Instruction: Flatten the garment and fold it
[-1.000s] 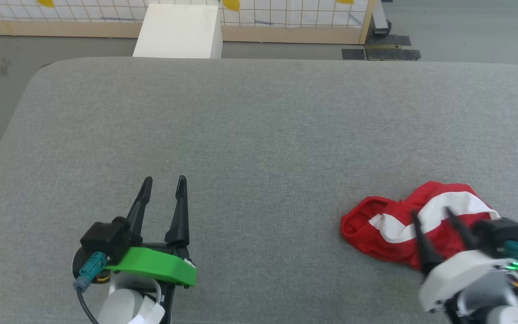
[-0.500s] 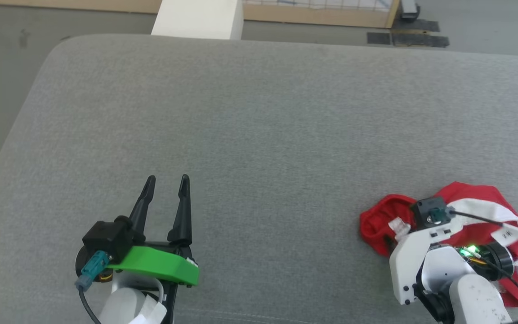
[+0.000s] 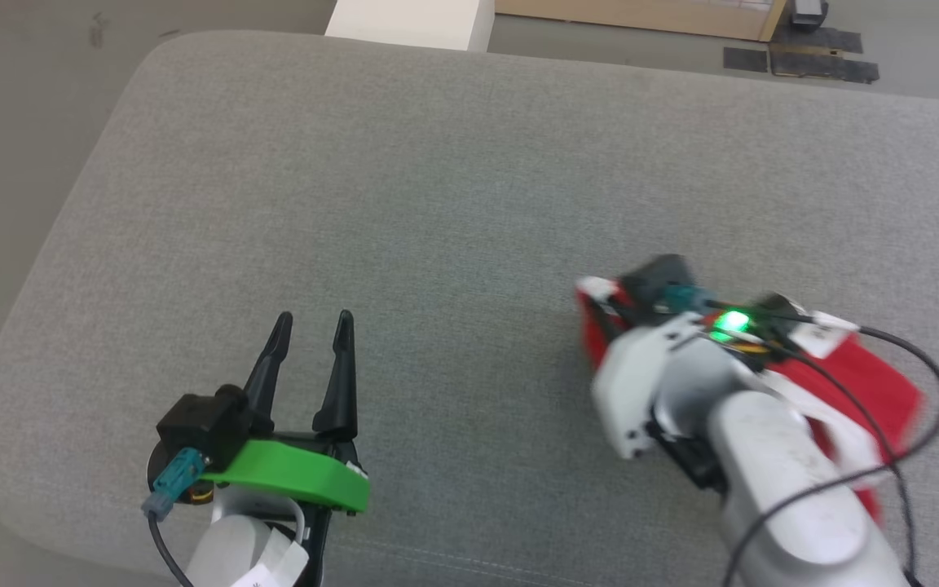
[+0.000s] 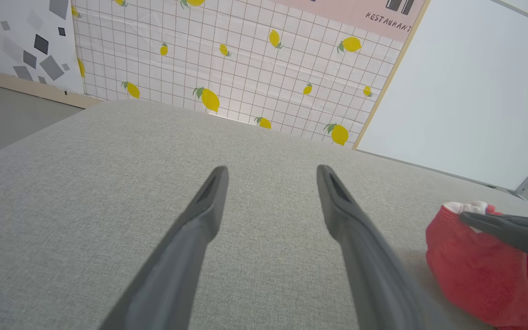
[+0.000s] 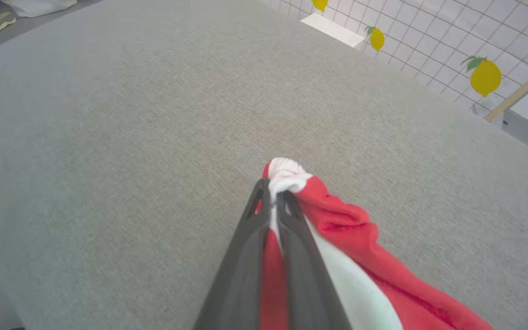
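Red shorts (image 3: 885,391) lie in a bunched heap on the big grey cushion (image 3: 437,204). They are on the cushion's right side, closer to its near edge than to its far edge. They have a white stripe. In the head view the robot's right arm hides a lot of the heap, and that part looks blurry.

The right gripper (image 5: 271,192) is over the right side of the cushion. Its two dark fingers are pressed tight together, and they pinch a fold of the shorts. A little lump of white and red cloth pokes out past the fingertips. The rest of the cloth trails back from the fingers. The pinched end is lifted off the cushion. A small green light (image 3: 732,320) glows on the right wrist.

The left gripper (image 3: 315,319) is over the left side of the cushion, close to its near edge. Its fingers are spread wide apart and are empty. They point toward the cushion's far edge. A bright green part (image 3: 290,481) sits on that wrist. This gripper is well apart from the shorts.

Past the cushion's far edge there is a white box (image 3: 408,16). Farther back is a wall with yellow lemons (image 4: 209,98) on it.
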Controlling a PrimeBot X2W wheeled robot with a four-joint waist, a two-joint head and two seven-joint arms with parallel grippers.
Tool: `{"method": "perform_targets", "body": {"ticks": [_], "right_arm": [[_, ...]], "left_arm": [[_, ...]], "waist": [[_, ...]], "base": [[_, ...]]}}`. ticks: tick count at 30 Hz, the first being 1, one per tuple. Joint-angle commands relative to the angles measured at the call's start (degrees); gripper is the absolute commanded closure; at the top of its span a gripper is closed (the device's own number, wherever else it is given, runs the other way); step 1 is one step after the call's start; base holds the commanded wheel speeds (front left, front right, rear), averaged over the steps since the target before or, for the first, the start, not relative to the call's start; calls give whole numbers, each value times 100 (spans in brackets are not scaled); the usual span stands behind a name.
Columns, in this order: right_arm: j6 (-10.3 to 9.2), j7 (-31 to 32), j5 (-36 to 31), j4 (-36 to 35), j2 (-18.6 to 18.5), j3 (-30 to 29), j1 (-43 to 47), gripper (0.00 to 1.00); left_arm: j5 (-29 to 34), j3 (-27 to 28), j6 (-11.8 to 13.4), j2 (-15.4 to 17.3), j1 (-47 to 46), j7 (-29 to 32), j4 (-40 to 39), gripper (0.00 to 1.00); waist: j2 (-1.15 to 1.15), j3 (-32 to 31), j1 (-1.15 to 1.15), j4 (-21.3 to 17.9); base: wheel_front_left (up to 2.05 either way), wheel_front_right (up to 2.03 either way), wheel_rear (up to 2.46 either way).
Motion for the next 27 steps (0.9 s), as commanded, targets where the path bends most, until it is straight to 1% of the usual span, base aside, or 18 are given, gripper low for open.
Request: {"method": "perform_targets", "body": {"ticks": [1,4,5,6,7,10,13,16,19,23,27], "right_arm": [[-8,-116,93,89,11,212,-179,100],[-8,-226,336,420,11,749,-456,100],[-8,-254,478,552,11,849,-514,92],[-8,-273,605,672,11,935,-552,4],[-8,-327,738,755,11,954,-569,0],[-8,-527,1017,826,11,932,-540,0],[-8,-975,1441,598,11,705,-298,0],[-8,-1385,1571,264,11,301,84,0],[-8,-1776,1388,-196,11,-300,602,0],[-8,-2125,1124,-786,10,-1142,1352,0],[-8,-2474,909,-1163,10,-1815,1957,0]], "left_arm": [[-8,-6,31,-12,-117,-22,-3,0],[-27,-43,35,-12,-133,-22,-1,0],[-31,-60,38,-12,-131,-22,3,0],[-38,-80,41,-12,-131,-22,11,0],[-44,-95,45,-12,-128,-22,21,0],[-56,-91,59,-12,-101,-22,34,0],[-30,-38,73,-12,-12,-22,49,0],[12,36,70,-12,75,-22,44,0],[69,102,49,-12,154,-22,27,0],[113,135,17,-12,207,-22,44,0],[135,96,-13,-12,211,-22,93,0]], "waist": [[0,24,0,35],[0,43,0,75],[0,45,0,89],[0,41,0,108],[0,31,0,119],[0,-26,0,102],[0,-167,0,12],[0,-317,0,-125],[0,-441,0,-318],[0,-573,0,-546],[0,-606,0,-764]], "base": [[0,0,0],[0,0,0],[0,0,0],[0,0,0],[0,0,0],[0,0,0],[0,0,0],[0,0,0],[0,0,0],[0,0,0],[0,0,0]]}}
